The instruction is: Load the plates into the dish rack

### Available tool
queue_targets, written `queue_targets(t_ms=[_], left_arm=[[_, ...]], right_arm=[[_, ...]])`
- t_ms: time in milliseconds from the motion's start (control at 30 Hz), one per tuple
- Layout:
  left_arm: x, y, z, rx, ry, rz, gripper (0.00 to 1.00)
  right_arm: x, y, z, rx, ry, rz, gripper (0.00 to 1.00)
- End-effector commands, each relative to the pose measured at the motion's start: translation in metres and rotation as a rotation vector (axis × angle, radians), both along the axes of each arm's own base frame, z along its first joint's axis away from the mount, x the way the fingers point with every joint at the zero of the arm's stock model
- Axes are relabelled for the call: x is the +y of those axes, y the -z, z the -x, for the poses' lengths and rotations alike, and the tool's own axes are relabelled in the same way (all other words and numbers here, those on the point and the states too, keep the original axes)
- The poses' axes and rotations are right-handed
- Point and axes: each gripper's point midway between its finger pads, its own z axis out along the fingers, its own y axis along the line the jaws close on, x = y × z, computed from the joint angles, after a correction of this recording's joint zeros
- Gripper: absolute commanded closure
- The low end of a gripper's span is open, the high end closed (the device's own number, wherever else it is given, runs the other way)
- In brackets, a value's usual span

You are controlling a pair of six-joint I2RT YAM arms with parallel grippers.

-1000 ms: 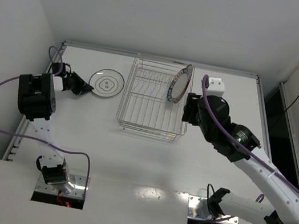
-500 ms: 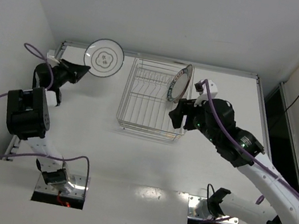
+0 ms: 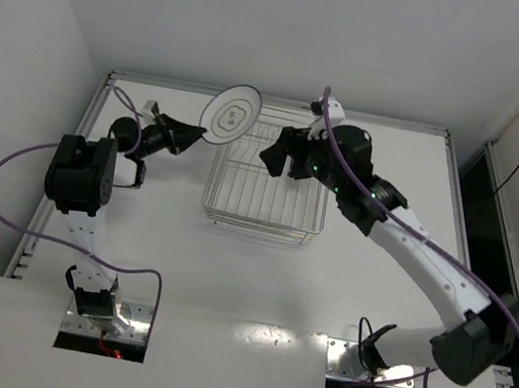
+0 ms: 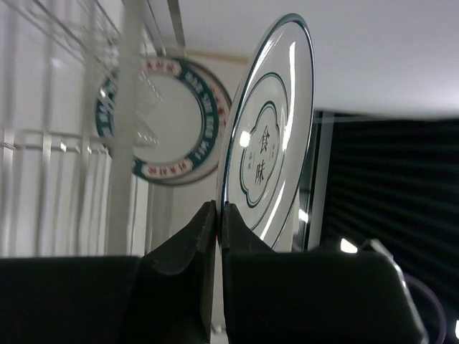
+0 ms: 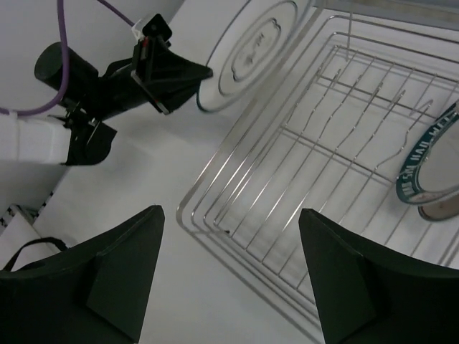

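Starting at the near side of the table (image 3: 224,278), the dish rack (image 3: 258,216) is showing its near slots bare, so there is plenty of room waiting. Just above its middle the right gripper (image 5: 229,215) is hovering with its jaws spread wide and nothing between them. Further back, toward the right end of the wires, the blue-rimmed plate (image 5: 434,179) is standing on edge between the dividers, so that one is looking done. At the rack's far left corner the left gripper (image 4: 219,222) is pinching the lower rim of the ring plate (image 3: 232,115), jaws closed tight on it. It is carrying the plate up in the air, almost on edge, beside the rack rather than in a slot. So two are in and one is on its way. The third plate is showing in the rack, right behind the blue-rimmed one. What is left, I judge, is lowering this plate between the dividers.
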Motion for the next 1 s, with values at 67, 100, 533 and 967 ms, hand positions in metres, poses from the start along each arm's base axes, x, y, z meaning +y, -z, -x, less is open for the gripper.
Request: queue_targets(t_ms=[67,100,533,967], left_arm=[[-0.041,-0.134,0.073,-0.780,0.117,-0.116,1.00],[-0.041,-0.130,0.072,-0.771,0.114,-0.121,1.00],[-0.125,-0.127,0.103,-0.807,0.309,-0.190,1.00],[-0.073,-0.101,0.060,-0.633,0.141,-0.251,0.00]], right_arm=[[0.021,-0.023,-0.041,0.011,-0.057,-0.181,0.27],[0.014,-0.020,-0.047,0.021,-0.046,-0.208,0.27],[-0.002,-0.011,-0.091,0.150,-0.112,-0.535,0.37],[-0.108,-0.016,-0.103,0.075,0.516,-0.061,1.00]])
